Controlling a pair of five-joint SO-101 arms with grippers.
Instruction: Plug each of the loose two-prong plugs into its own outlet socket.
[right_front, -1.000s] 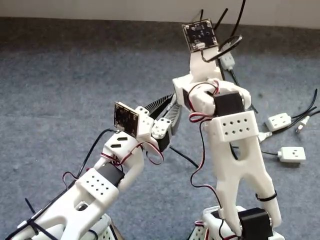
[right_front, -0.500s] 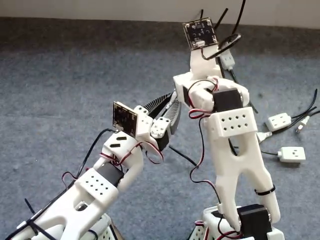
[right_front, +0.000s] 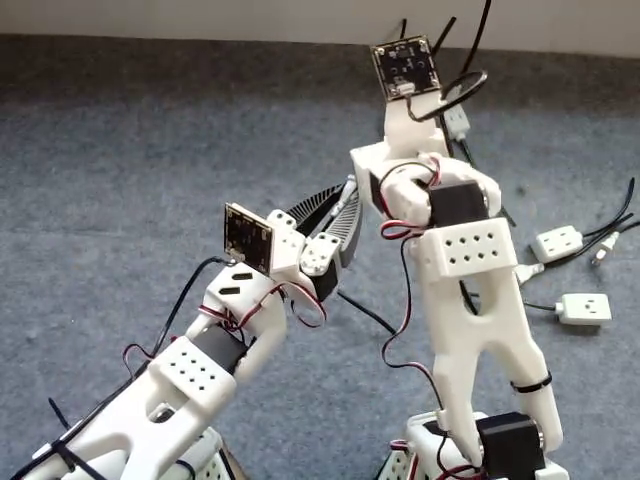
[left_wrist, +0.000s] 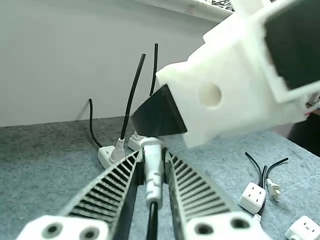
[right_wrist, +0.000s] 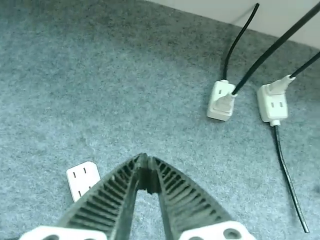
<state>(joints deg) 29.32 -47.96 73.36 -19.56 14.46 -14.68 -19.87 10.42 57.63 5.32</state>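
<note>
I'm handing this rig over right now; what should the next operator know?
Left gripper: shut on a white plug, beside the right arm.
Right gripper: shut, nothing seen in it, over the carpet near a free socket.
Done: two far sockets look plugged in.
Left: seat the held plug; two empty sockets lie on the right.

The left arm (right_front: 200, 370) leans in from the lower left. Its pincer (left_wrist: 152, 156) squeezes a white plug (left_wrist: 153, 177). The right arm (right_front: 470, 280) stands tall at the middle right, with its pincer (right_wrist: 145, 162) closed and the tips touching.
</note>
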